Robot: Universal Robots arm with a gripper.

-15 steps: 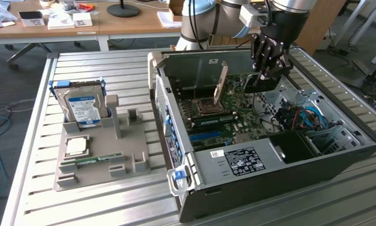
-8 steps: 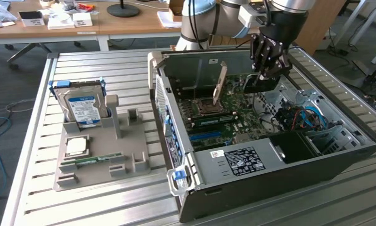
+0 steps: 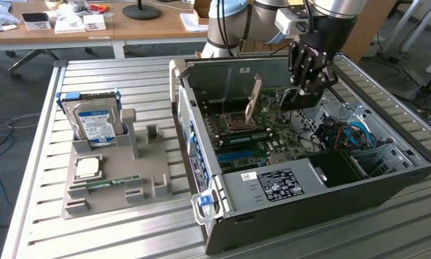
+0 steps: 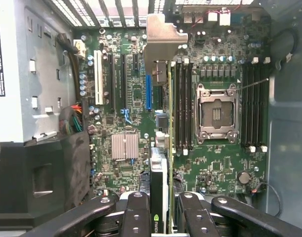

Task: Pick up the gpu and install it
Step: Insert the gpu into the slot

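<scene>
Over the motherboard [image 4: 126, 98], inside the open case [image 3: 309, 216], your gpu [image 4: 159, 173] hangs edge-on in the gripper [image 4: 163, 200].
You are at the install step. The fingers [image 4: 136, 212] are clenched on the card's two faces at the end away from its silvery bracket [image 4: 163, 39], which points toward the case's rear wall. The card stands upright, running just beside the long blue slot [image 4: 149, 91]; its lower edge hangs clear above the board. By my judgement, the next move calls for that edge squared over a slot and the bracket lined up with the rear opening, because a tilted card would likely jam. The hard drive [image 3: 93, 123] stands well apart, outside the case.
</scene>
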